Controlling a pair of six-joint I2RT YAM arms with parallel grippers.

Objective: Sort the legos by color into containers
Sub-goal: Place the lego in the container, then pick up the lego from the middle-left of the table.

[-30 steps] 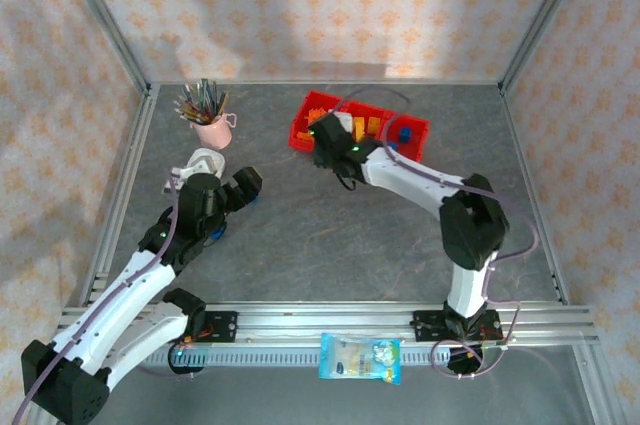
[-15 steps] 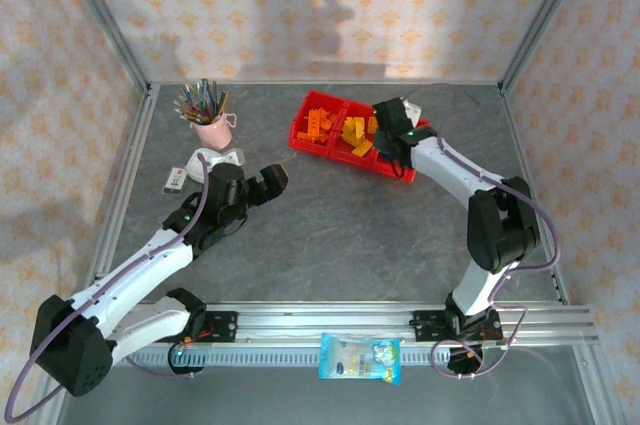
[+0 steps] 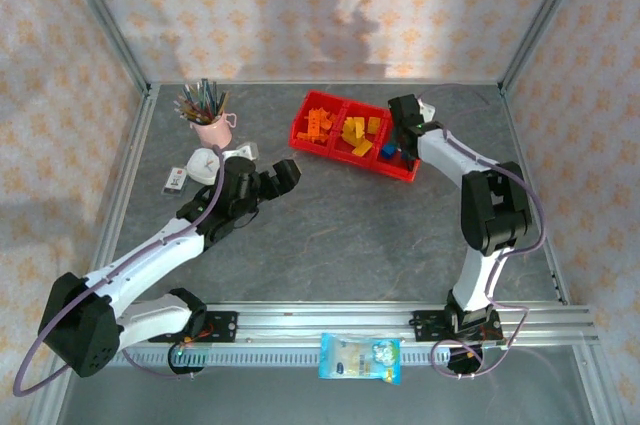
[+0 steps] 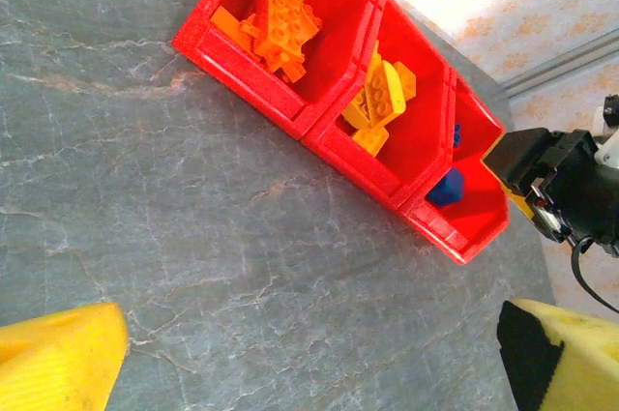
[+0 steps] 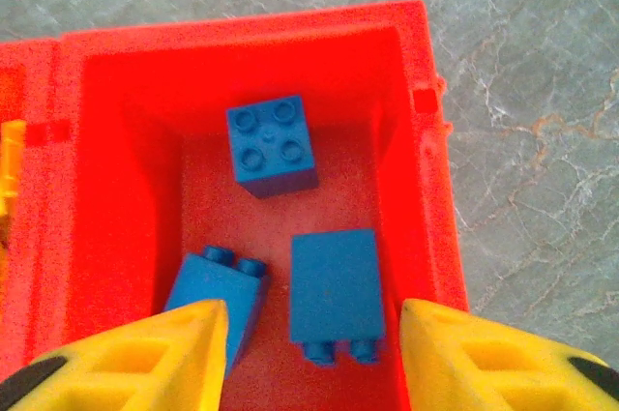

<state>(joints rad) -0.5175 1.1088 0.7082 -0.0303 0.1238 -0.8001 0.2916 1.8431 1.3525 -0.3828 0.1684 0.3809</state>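
While right end effector (image 5: 308,334) hovers above containers (image 5: 427,140), bare table (image 5: 542,189) beyond rim

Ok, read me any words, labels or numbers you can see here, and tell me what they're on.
None can be read.
The packet in the top view carries print, too blurred to read.
The legos and containers show no lettering.

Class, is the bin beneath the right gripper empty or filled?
Not empty: three blue legos lie inside the red bin.
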